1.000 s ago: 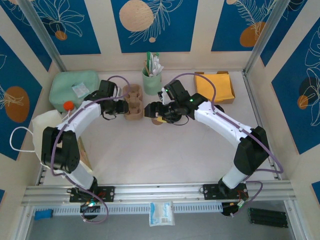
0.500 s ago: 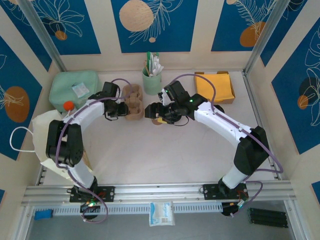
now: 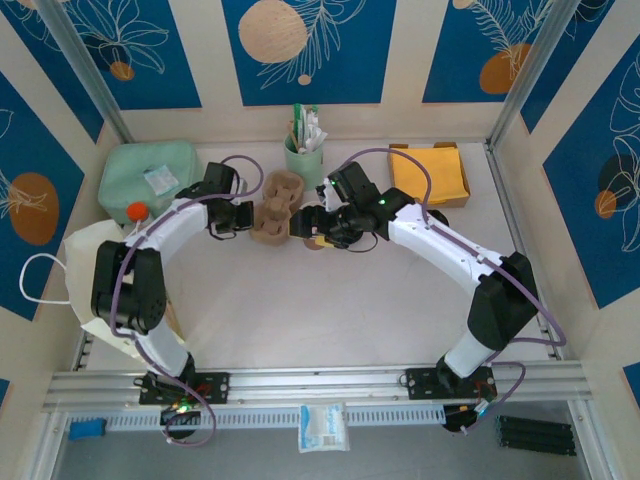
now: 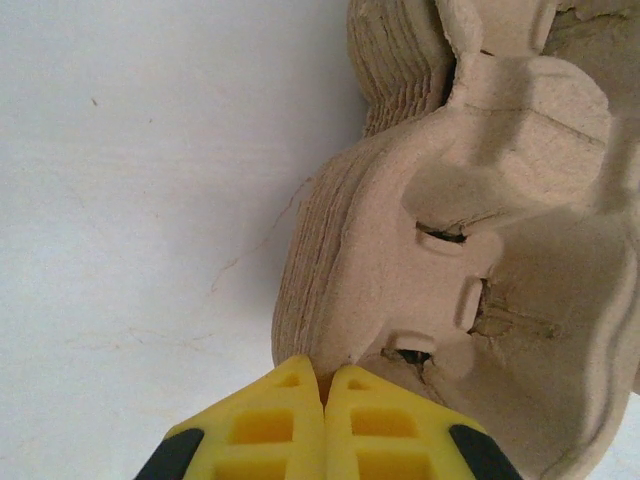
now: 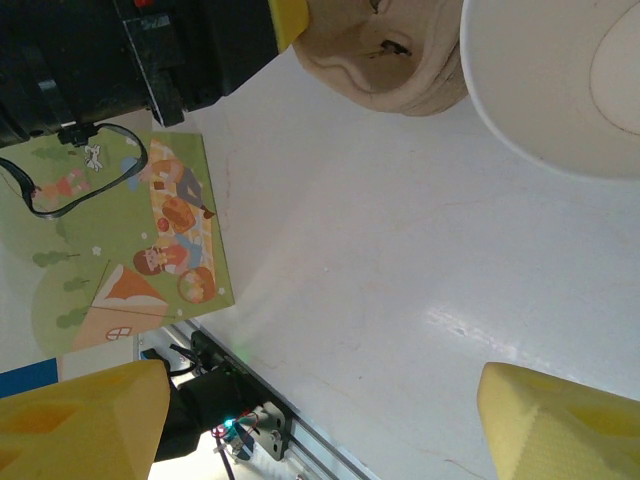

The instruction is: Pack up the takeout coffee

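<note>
The paper coffee cup stands beside the pulp cup carrier on the tabletop; probably light and crushable, better gripped mid-wall; right gripper jaws wide; left gripper jaws pinch the carrier's edge.

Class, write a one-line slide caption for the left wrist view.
Left end effector shut on the edge of the pulp cup carrier, white table beneath.

Pulp carrier newly askew, nearer takeout coffee
</note>
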